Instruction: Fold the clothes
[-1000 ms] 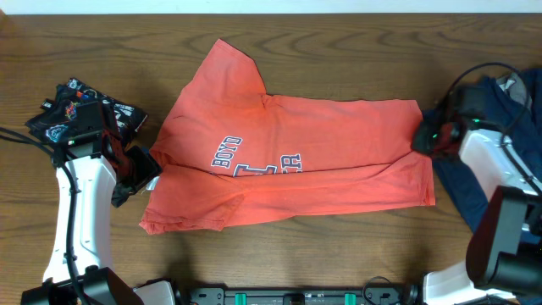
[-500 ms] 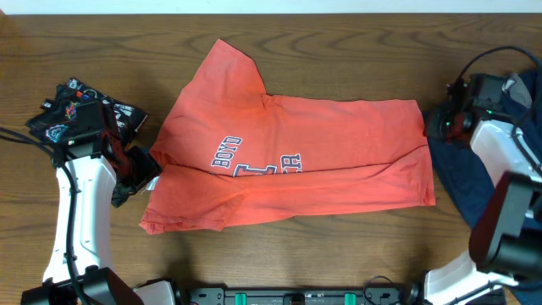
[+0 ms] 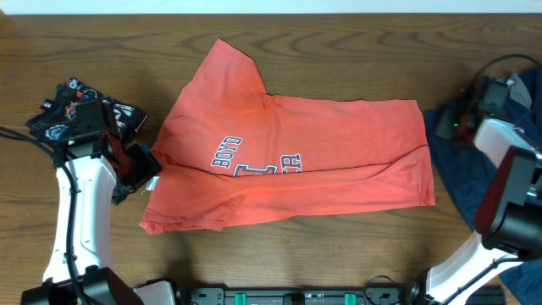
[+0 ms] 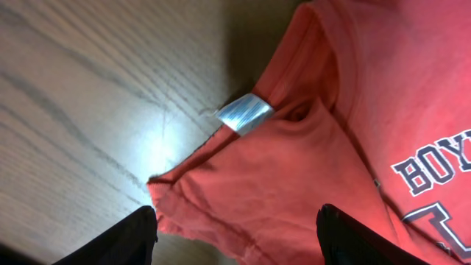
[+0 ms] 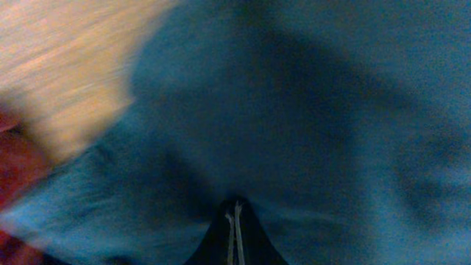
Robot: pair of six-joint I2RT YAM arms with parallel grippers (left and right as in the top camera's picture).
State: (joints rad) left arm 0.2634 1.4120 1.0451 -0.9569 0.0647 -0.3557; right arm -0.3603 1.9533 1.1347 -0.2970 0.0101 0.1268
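The coral-red T-shirt [image 3: 322, 144] lies spread on the table, its navy-and-white lettering facing up and its lower part folded. My left gripper [image 3: 140, 169] is at the shirt's left edge. In the left wrist view it [image 4: 235, 224] is open, its fingers wide apart over the rumpled sleeve and hem [image 4: 294, 169], holding nothing. My right gripper [image 3: 450, 125] is over the navy garment [image 3: 461, 182] just right of the shirt. In the right wrist view it [image 5: 234, 210] is shut, fingers together over blurred navy cloth [image 5: 294, 110].
A black shirt with white lettering [image 3: 72, 106] lies at the far left behind my left arm. A silver label [image 4: 245, 112] shows on the red shirt near the sleeve. Bare wood [image 3: 102, 42] runs along the back and front of the table.
My right gripper has moved right, off the red shirt's right edge and over the navy garment. The left arm and the shirt have not moved.
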